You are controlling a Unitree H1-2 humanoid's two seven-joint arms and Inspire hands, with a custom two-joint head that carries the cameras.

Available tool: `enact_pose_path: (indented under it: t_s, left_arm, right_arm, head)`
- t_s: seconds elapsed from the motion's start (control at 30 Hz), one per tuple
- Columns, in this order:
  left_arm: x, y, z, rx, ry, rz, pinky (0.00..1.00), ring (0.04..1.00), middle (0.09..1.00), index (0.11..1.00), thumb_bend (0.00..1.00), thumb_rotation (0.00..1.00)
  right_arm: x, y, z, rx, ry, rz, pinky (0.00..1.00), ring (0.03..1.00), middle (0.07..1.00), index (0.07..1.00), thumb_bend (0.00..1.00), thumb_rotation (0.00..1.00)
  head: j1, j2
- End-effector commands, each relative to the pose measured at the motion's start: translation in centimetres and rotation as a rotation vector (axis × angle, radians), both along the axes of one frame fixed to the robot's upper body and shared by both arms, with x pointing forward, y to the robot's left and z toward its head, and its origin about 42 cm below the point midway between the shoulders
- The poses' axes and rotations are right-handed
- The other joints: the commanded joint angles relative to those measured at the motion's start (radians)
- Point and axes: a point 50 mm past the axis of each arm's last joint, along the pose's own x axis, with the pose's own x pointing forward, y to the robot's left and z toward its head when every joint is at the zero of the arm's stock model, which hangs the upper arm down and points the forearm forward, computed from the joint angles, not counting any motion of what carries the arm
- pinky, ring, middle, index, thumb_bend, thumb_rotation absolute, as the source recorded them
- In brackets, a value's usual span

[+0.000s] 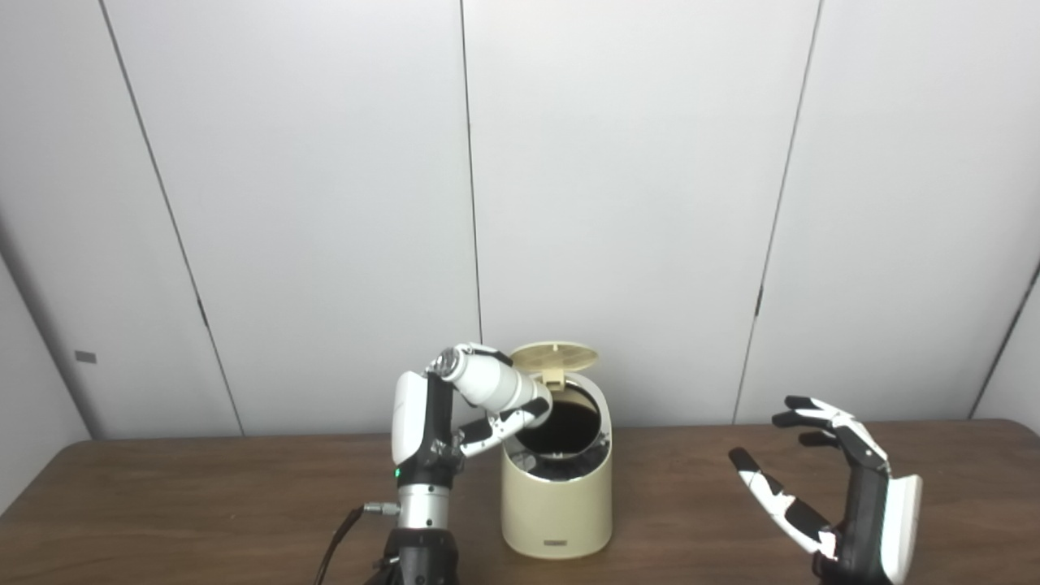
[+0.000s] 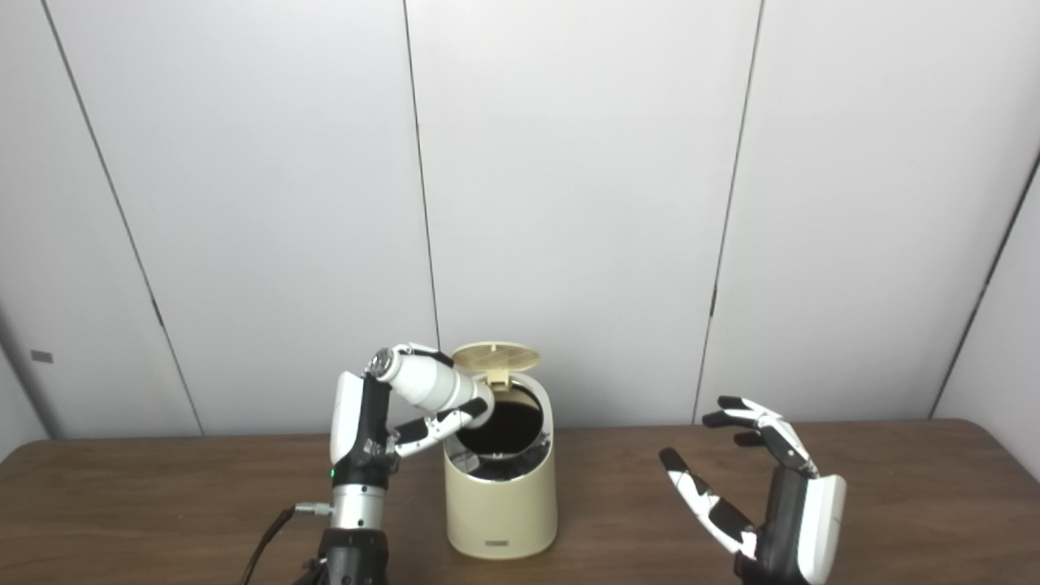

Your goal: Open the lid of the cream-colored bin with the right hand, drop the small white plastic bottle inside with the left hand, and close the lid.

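Observation:
The cream-colored bin (image 1: pixel 556 504) stands on the table in the middle, its round lid (image 1: pixel 555 356) swung up and back, the dark inside showing. My left hand (image 1: pixel 443 422) is shut on the small white plastic bottle (image 1: pixel 491 383), held tilted with its lower end over the bin's left rim and its silvery end pointing up left. My right hand (image 1: pixel 837 487) is open and empty, fingers spread, above the table well to the right of the bin. The same scene shows in the right eye view: bin (image 2: pixel 501 508), bottle (image 2: pixel 431 382), right hand (image 2: pixel 764 496).
The brown wooden table (image 1: pixel 203 504) runs across the whole view. A cable (image 1: pixel 341 536) hangs from my left wrist. Grey wall panels stand behind the table.

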Motion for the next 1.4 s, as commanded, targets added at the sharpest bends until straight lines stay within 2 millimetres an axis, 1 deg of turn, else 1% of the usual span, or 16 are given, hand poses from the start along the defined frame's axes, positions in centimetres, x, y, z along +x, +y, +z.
enact_pose_path:
  t_s: [0.0, 0.07, 0.1, 0.23, 0.4, 0.5, 0.57, 0.6, 0.63, 0.67, 0.7, 0.73, 0.9, 1.1, 1.27, 1.37]
  left_arm:
    - [1.3, -0.8, 3.4, -0.014, -0.103, -0.009, 0.32, 0.403, 0.479, 0.519, 0.5, 0.0]
    - [1.4, -0.9, 3.3, -0.002, -0.106, -0.004, 0.31, 0.402, 0.48, 0.517, 0.5, 0.0]
    - [1.4, -0.9, 3.2, 0.004, -0.108, -0.002, 0.31, 0.402, 0.482, 0.516, 0.5, 0.0]
    - [1.5, -1.0, 3.1, 0.029, -0.115, 0.001, 0.3, 0.398, 0.483, 0.516, 0.5, 0.0]
    - [1.3, -1.1, 3.0, 0.033, -0.1, -0.029, 0.31, 0.401, 0.484, 0.512, 0.5, 0.0]
    - [1.2, -1.1, 2.8, 0.045, -0.075, -0.066, 0.33, 0.415, 0.497, 0.509, 0.5, 0.0]
    - [1.1, -1.0, 2.7, 0.051, -0.062, -0.082, 0.38, 0.452, 0.489, 0.491, 0.52, 0.0]
    - [1.1, -0.9, 2.6, 0.055, -0.058, -0.087, 0.39, 0.464, 0.495, 0.489, 0.52, 0.04]
    - [1.1, -0.9, 2.6, 0.058, -0.056, -0.091, 0.41, 0.475, 0.501, 0.495, 0.8, 0.17]
    - [1.1, -0.8, 2.6, 0.06, -0.053, -0.096, 0.41, 0.478, 0.504, 0.5, 0.9, 0.23]
    - [1.0, -0.8, 2.6, 0.063, -0.052, -0.099, 0.41, 0.482, 0.508, 0.505, 0.96, 0.29]
    - [1.0, -0.8, 2.5, 0.066, -0.051, -0.1, 0.42, 0.483, 0.511, 0.508, 0.98, 0.32]
    - [1.0, -0.7, 2.4, 0.095, -0.055, -0.101, 0.43, 0.493, 0.522, 0.523, 1.0, 0.44]
    - [1.0, -0.7, 2.3, 0.136, -0.065, -0.104, 0.46, 0.524, 0.547, 0.558, 1.0, 0.52]
    - [1.0, -0.7, 2.4, 0.154, -0.071, -0.107, 0.47, 0.539, 0.563, 0.571, 1.0, 0.53]
    - [1.0, -0.7, 2.4, 0.164, -0.079, -0.103, 0.46, 0.537, 0.563, 0.572, 1.0, 0.52]
  right_arm:
    - [0.2, 0.4, 2.0, 0.014, -0.1, 0.014, 0.5, 0.611, 0.643, 0.494, 0.48, 0.15]
    - [0.2, 0.5, 2.1, 0.015, -0.103, 0.014, 0.5, 0.612, 0.644, 0.494, 0.48, 0.15]
    - [0.3, 0.5, 2.1, 0.013, -0.104, 0.014, 0.48, 0.603, 0.637, 0.494, 0.48, 0.14]
    - [0.3, 0.5, 2.1, 0.013, -0.102, 0.019, 0.5, 0.612, 0.645, 0.494, 0.48, 0.14]
    - [0.3, 0.4, 2.1, 0.002, -0.1, 0.005, 0.49, 0.604, 0.641, 0.494, 0.48, 0.15]
    - [0.3, 0.5, 2.1, 0.005, -0.106, 0.009, 0.49, 0.604, 0.64, 0.494, 0.48, 0.15]
    - [0.3, 0.5, 2.1, 0.006, -0.104, 0.009, 0.49, 0.603, 0.639, 0.494, 0.48, 0.15]
    - [0.3, 0.5, 2.1, 0.005, -0.103, 0.007, 0.49, 0.602, 0.639, 0.494, 0.48, 0.15]
    - [0.3, 0.5, 2.1, 0.004, -0.102, 0.008, 0.49, 0.599, 0.638, 0.494, 0.48, 0.15]
    - [0.3, 0.5, 2.1, 0.002, -0.101, 0.006, 0.49, 0.6, 0.639, 0.494, 0.48, 0.15]
    - [0.4, 0.5, 2.1, 0.002, -0.101, 0.006, 0.49, 0.602, 0.64, 0.494, 0.48, 0.15]
    - [0.4, 0.5, 2.1, 0.002, -0.104, 0.008, 0.49, 0.603, 0.64, 0.494, 0.48, 0.15]
    - [0.5, 0.5, 2.2, 0.002, -0.1, -0.002, 0.49, 0.597, 0.635, 0.494, 0.48, 0.15]
    - [0.4, 0.5, 2.3, -0.023, -0.116, -0.009, 0.47, 0.59, 0.629, 0.494, 0.48, 0.15]
    - [0.4, 0.6, 2.4, -0.022, -0.125, -0.008, 0.45, 0.579, 0.623, 0.494, 0.48, 0.15]
    - [0.4, 0.6, 2.5, -0.025, -0.127, -0.011, 0.42, 0.548, 0.601, 0.494, 0.48, 0.15]
  head:
    - [-0.001, -0.001]
    - [-0.001, -0.001]
    - [-0.002, -0.001]
    - [-0.002, -0.002]
    - [-0.002, -0.001]
    - [-0.002, -0.001]
    - [-0.002, 0.0]
    - [-0.002, 0.0]
    - [-0.001, 0.0]
    - [-0.001, 0.0]
    - [-0.001, 0.0]
    - [-0.001, 0.0]
    - [-0.001, 0.0]
    - [0.0, -0.001]
    - [-0.002, -0.001]
    - [-0.002, -0.001]
